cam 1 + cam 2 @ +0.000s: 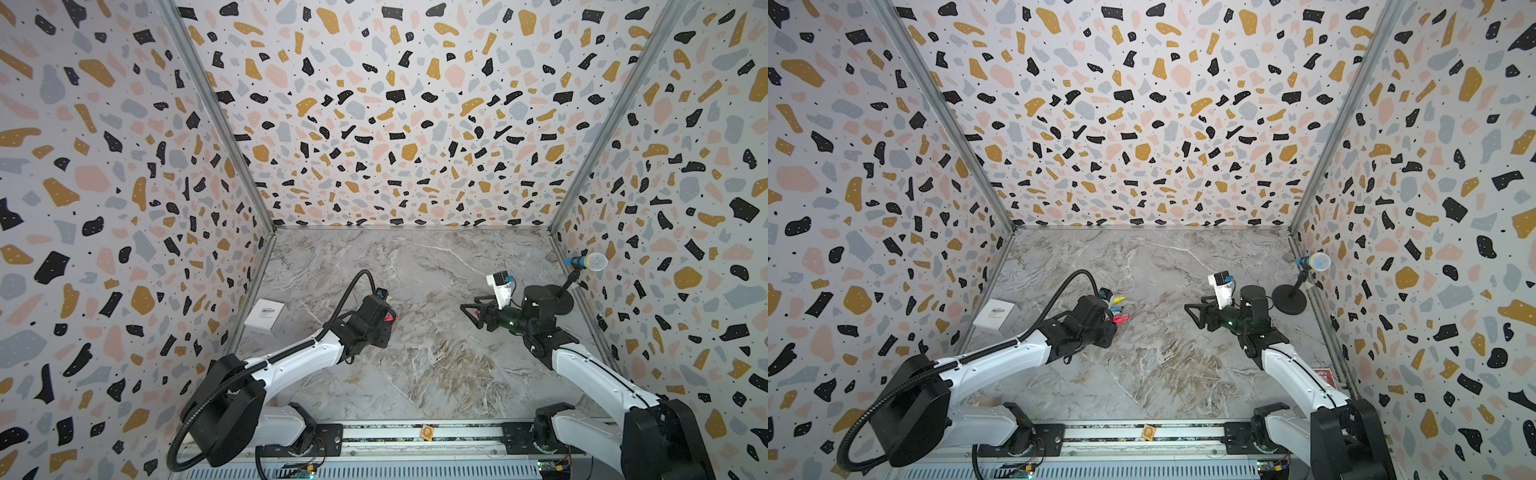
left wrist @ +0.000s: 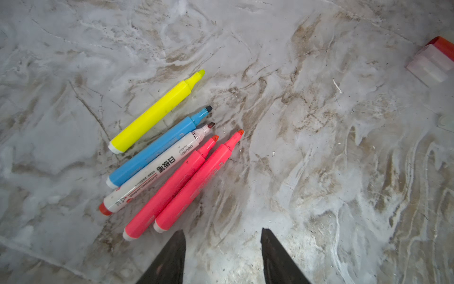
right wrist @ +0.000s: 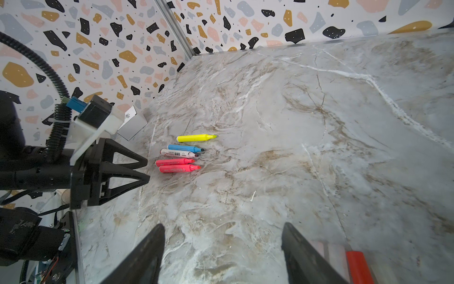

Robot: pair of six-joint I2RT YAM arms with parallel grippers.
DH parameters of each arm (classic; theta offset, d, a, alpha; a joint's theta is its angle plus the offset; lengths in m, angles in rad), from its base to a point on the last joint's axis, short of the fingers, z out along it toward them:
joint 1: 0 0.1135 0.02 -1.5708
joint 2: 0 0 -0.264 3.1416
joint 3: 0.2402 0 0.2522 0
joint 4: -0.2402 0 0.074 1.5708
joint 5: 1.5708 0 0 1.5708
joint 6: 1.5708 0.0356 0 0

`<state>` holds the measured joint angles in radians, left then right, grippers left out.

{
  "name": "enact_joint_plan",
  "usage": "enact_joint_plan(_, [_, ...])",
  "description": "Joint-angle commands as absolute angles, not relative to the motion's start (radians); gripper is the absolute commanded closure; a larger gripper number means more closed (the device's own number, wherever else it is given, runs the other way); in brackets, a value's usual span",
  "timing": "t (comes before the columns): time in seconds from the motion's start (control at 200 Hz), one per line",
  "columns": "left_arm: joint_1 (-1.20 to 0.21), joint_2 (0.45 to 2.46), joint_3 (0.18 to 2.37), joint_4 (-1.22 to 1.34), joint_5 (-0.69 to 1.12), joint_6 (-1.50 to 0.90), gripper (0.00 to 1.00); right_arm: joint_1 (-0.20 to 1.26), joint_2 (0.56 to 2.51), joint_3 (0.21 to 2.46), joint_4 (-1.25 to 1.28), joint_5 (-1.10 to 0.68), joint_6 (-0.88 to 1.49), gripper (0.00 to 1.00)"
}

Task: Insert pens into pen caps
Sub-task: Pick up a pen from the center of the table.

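Marble table (image 1: 415,374). Left gripper (image 2: 222,231) is partly spread and empty, beside the pink pens. Right gripper (image 3: 223,225) is wider apart and empty, right of centre. Five uncapped pens (image 2: 157,157) lie side by side left of centre: yellow farthest, then blue, white, two pink nearest. Red-orange pen cap (image 2: 439,46) lies well right of them. It is cropped at the edge, so its shape is unclear.

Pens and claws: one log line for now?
pens: five, uncapped, side by side | left claw: open, empty | right claw: open, empty
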<state>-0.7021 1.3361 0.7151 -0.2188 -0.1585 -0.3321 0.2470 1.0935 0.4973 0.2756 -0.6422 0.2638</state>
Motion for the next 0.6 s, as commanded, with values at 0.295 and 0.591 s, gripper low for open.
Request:
enact_joint_plan(0.295, [-0.702,1.461,0.768,-0.141,-0.218,-0.287,0.49,0.250,1.085,0.483,0.276,-0.669,0.245,0.25])
enact_joint_plan(0.591, [-0.683,1.537,0.793,-0.128,-0.234,-0.260,0.49,0.251,1.086,0.471,0.282,-0.672,0.247,0.25])
